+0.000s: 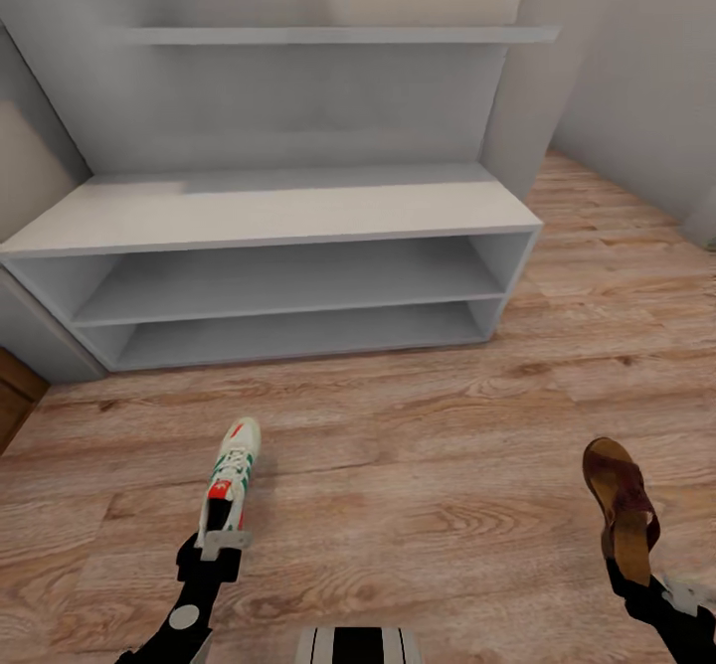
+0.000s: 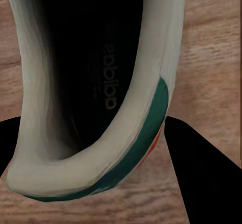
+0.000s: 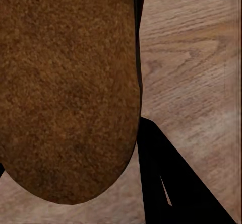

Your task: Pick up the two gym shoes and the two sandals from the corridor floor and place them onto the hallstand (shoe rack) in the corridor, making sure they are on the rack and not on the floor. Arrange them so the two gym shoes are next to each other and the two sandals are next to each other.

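**Corridor, rack bare, 1 shoe in each arm**

Wood-plank corridor floor [image 1: 418, 465] is spreading across the lower part of the head view, light brown with grain and knots, and pale grey walls are closing in behind and to the right. Against the back wall the hallstand [image 1: 268, 209] is standing as the largest thing in sight: a pale grey unit with a low worktop over 2 open shelf slots, and 1 floating shelf [image 1: 328, 36] is running across the wall above it. Nothing is lying on its top or in its slots.

On the robot's left, the left gripper [image 1: 215, 541] is holding 1 gym shoe [image 1: 231, 480], white with green stripes and orange-red patches, in front of the hallstand and well apart from it. The shoe is pointing toe-forward toward the rack. In the left wrist view the shoe's heel opening [image 2: 85, 83] is showing dark inside, with a teal band round the collar, and black fingers [image 2: 201, 173] are sitting on either side of the heel, clamped on it.

On the robot's right, the right gripper [image 1: 636, 573] is holding 1 dark brown sandal [image 1: 619, 505], which is tilting with its tan insole partly showing. In the right wrist view the sandal's brown sole [image 3: 65, 88] is lying close to the camera, and 1 black finger [image 3: 171, 183] is pressing at its edge; the fingers are closed on the sandal.
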Available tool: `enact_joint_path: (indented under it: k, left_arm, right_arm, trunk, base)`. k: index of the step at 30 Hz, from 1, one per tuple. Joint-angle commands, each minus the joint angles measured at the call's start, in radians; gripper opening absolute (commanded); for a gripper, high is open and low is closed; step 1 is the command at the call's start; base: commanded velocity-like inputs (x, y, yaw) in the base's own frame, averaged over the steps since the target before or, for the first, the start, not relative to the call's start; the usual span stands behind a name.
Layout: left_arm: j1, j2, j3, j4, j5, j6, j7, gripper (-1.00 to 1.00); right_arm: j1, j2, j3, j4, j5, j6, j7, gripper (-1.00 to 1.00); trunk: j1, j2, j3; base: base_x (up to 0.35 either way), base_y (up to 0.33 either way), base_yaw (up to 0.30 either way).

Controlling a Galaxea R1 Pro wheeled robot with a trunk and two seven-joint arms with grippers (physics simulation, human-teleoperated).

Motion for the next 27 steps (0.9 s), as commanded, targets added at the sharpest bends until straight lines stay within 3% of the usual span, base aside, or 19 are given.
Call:
enact_joint_path:
  k: [1, 6, 10, 20, 27]
  left_arm:
    - [0.0, 0.001, -0.008, 0.002, -0.001, -0.002, 0.01, -1.0]
    - [0.003, 0.002, -0.007, 0.004, 0.005, -0.005, 0.013, -1.0]
    - [0.005, -0.001, -0.007, 0.007, 0.041, -0.007, 0.014, -1.0]
    - [0.026, -0.01, -0.008, 0.007, 0.066, -0.009, 0.011, -1.0]
    - [0.035, -0.018, -0.014, -0.008, 0.064, -0.009, 0.011, -1.0]
  right_arm:
    - [0.002, 0.0, -0.003, 0.017, -0.012, -0.02, 0.011, -1.0]
    - [0.017, -0.001, -0.004, 0.111, -0.013, -0.129, 0.01, -1.0]
    - [0.021, -0.001, -0.004, 0.174, -0.013, -0.209, 0.009, -1.0]
    - [0.022, 0.004, -0.002, 0.246, -0.013, -0.244, 0.01, -1.0]
    - [0.022, 0.005, -0.002, 0.248, -0.013, -0.244, 0.011, -1.0]
  trunk:
    - [-0.001, 0.0, 0.005]
    - [-0.003, 0.001, 0.032]
    - [-0.005, 0.002, 0.054]
    - [-0.009, 0.004, 0.107]
    - [-0.009, 0.004, 0.114]
  base:
    - [0.0, 0.0, -0.084]
    - [0.0, 0.0, -0.091]
    - [0.0, 0.0, -0.096]
    - [0.0, 0.0, -0.097]
    - [0.05, -0.067, -0.063]
